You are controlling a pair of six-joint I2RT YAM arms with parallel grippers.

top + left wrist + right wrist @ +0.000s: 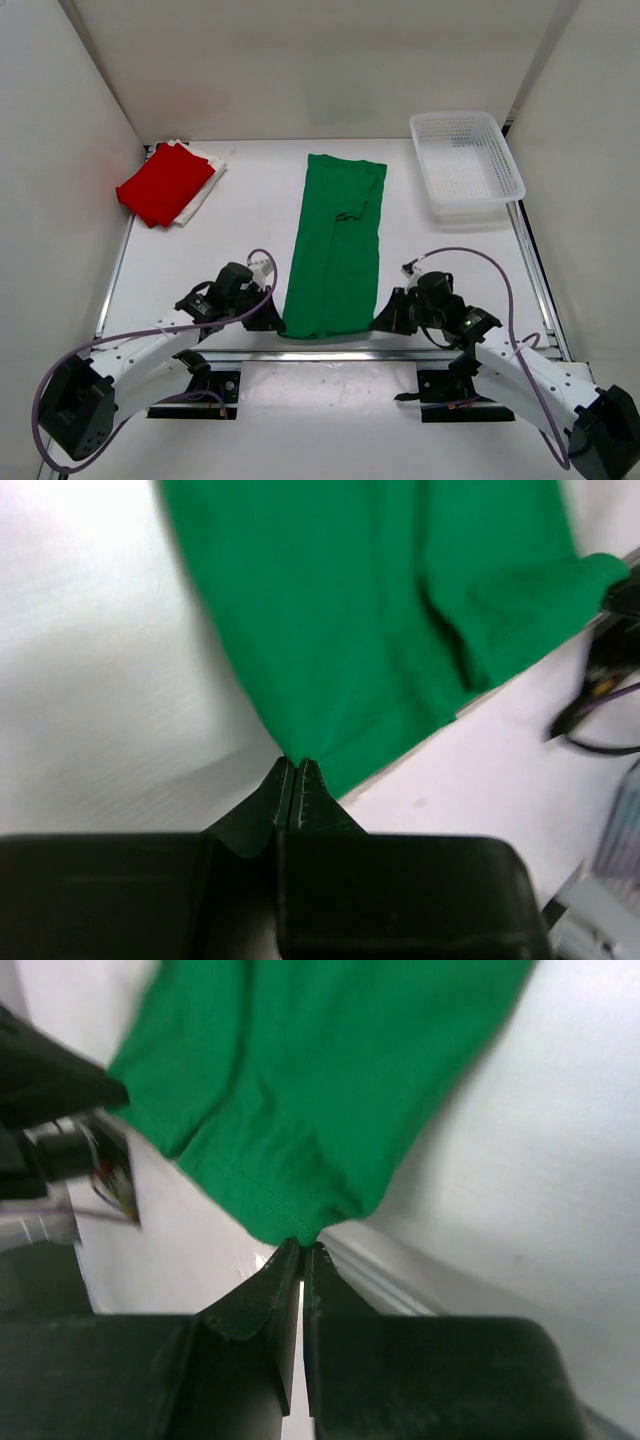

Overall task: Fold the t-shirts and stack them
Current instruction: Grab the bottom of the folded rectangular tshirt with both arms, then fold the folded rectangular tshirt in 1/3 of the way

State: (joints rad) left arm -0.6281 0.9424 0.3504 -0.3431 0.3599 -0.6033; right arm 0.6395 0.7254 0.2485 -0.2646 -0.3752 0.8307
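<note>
A: Green shirt (335,245), position?

B: Mid-table, flat. It is folded lengthwise into one long strip running from the far side toward the arms. The far end is a little narrower than the near end. A tucked-in sleeve edge shows on the far half. The near hem lies just behind the metal rail that crosses the table.

A: Who has hold of it?

B: Both arms, one at each near corner. The left gripper (275,320) is at the strip's near left corner. In its wrist view the fingers (275,800) are pressed tip to tip with no gap, and the corner of the green cloth ends right in the tips. I read that as a pinch on the hem.

A: And the other side?

B: Right gripper (385,318), near right corner. The wrist view shows its fingers (270,1290) drawn together with only a hairline slit between them. The stitched hem corner sits in the tips, so it is clamped on cloth as well. Both wrist views are somewhat blurred.

A: The other two shirts?

B: Far left corner, close to the side wall and well apart from the green one. The red shirt (165,183) is folded and lies on top. The white shirt (207,188) is under it and shows along the red one's right and far edges.

A: Anything else on the surface?

B: A white lattice basket (466,165) in the far right corner. It sits off to the right of the green strip's far end and does not touch it.
</note>
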